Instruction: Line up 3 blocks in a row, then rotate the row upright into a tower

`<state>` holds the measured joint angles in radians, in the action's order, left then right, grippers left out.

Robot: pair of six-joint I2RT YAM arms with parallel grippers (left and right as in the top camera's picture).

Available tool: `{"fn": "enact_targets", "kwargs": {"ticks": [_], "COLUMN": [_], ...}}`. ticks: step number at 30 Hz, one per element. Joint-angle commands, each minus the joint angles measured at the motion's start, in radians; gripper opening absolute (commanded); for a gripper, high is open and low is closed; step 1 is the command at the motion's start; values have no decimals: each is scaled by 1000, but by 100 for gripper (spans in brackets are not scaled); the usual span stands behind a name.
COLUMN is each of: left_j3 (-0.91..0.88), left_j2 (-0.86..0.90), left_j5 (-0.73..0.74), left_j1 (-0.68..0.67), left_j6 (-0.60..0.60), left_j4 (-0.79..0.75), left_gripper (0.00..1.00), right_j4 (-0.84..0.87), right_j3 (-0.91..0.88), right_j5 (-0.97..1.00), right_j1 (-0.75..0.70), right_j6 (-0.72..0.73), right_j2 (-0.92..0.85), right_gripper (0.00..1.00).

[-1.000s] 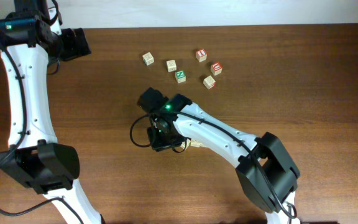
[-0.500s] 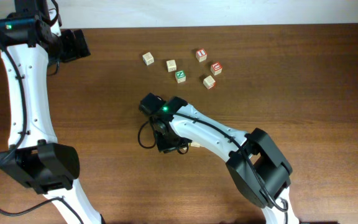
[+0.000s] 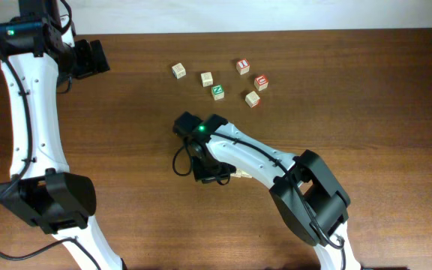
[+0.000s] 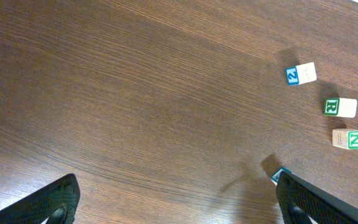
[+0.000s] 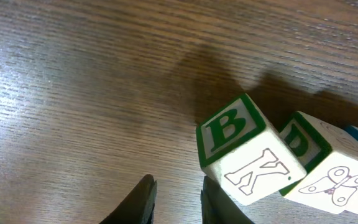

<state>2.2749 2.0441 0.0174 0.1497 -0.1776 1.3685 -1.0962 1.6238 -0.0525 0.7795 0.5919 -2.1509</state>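
Overhead view: where do the blocks point(image 3: 207, 79) sit?
— Near the far edge of the grained brown table point(image 3: 351, 127): small square pale-wood cubes, loosely scattered, each apart.
— Room around them?
— Bare wood on every side. The left gripper point(image 4: 176, 202) gapes wide and empty. The right gripper point(image 5: 179, 196) has its fingers slightly parted, clasping nothing, near a glossy green-B cube point(image 5: 244, 152).
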Motion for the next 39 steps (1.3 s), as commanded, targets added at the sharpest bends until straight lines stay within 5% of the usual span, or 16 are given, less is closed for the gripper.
{"fn": "enact_targets", "kwargs": {"ticks": [1,14,21,25,39], "left_j3": [1,1,1,1,1], "left_j2": [3,3,3,3,3], "left_j5": [-14,-14,-14,-14,-14], "left_j1": [-3,-3,-3,-3,-3], "left_j6": [-8,-8,-8,-8,-8], "left_j4": [6,14,13,13,14], "left_gripper": [99,99,99,99,99], "right_j4": [-8,-26,-3,51,-94], "right_j3": [-11,-6,146,143,140], "right_j5": [5,-8,-5,23,40], "right_j1": [-11,-31,-1,0,-3], "right_j6": [19,71,-62,-98,-95], "right_j2": [-14,-13,25,-16,-71], "right_gripper": [25,24,25,16,14]}}
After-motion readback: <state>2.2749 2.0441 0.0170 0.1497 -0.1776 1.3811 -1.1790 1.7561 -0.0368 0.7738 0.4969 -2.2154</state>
